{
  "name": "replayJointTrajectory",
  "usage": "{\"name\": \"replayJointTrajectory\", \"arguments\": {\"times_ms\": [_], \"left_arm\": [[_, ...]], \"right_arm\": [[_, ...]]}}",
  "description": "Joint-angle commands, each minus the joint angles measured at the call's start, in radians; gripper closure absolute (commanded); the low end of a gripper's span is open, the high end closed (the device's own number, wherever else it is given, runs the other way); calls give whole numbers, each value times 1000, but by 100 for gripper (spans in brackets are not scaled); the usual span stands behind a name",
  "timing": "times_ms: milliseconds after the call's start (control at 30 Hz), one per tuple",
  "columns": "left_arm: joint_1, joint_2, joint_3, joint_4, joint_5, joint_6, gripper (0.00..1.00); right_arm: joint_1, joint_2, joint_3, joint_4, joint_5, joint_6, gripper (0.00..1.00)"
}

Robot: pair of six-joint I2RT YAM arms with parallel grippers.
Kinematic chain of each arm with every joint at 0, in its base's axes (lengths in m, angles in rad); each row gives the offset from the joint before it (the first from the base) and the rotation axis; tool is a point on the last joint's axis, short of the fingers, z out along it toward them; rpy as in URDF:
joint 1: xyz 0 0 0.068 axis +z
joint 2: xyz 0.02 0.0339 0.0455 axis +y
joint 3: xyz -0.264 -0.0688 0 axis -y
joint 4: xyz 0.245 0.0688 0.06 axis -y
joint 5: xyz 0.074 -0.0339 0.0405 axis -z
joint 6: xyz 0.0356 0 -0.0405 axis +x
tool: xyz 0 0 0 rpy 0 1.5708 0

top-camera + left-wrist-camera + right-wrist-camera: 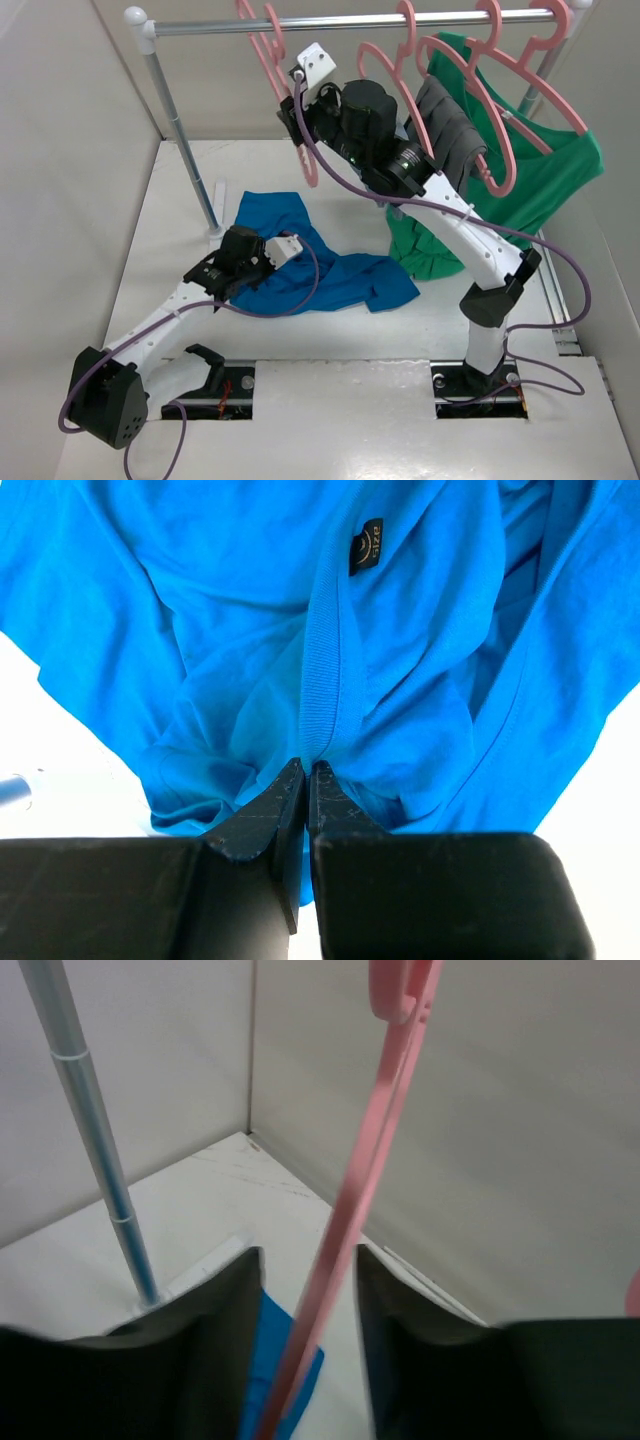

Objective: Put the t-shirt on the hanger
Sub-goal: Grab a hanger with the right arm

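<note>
We found the left gripper [305, 770] low over the table [150, 250], its jaws pressed together and pinching the ribbed collar edge of the t-shirt [230, 630]. The t-shirt lay crumpled on the table, spread from beside the rack's upright post [185, 150] towards the centre, with its size label [366, 546] showing inside the neck.

On the rail [330, 22], the hanger [345, 1210] hung bare at the left end of the row. The right gripper [308, 1253] was raised to it with its fingers apart. The pink bar ran between them with a gap on each side, so we recorded no grip.

Further right, the rail carried other pink hangers; they bore a grey garment [445, 125] and, at the far right, a green shirt [540, 170] whose hem reached the table.
</note>
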Motion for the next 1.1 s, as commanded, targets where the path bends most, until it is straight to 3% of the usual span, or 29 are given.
{"name": "replayJointTrajectory", "arguments": {"times_ms": [0,67,167,200,567,800,900,1067], "left_arm": [[-2,-25,-11,29,-4,10,100],[-2,-25,-11,29,-4,10,100],[-2,-25,-11,29,-4,10,100],[-2,-25,-11,29,-4,10,100],[-2,-25,-20,29,-4,10,100],[-2,-7,-2,29,-4,0,100],[-2,-7,9,29,-4,0,100],[-2,-28,30,-32,-4,-18,100]], "right_arm": [[-3,-34,-43,23,33,22,58],[-3,-70,-84,68,42,31,78],[-12,-80,-111,88,42,31,91],[-12,-80,-111,88,33,31,100],[-12,-201,-160,142,-228,-102,100],[-12,-268,-207,151,-309,-174,100],[-12,-304,-267,125,-350,-174,100],[-12,-460,-547,50,-332,-174,100]]}}
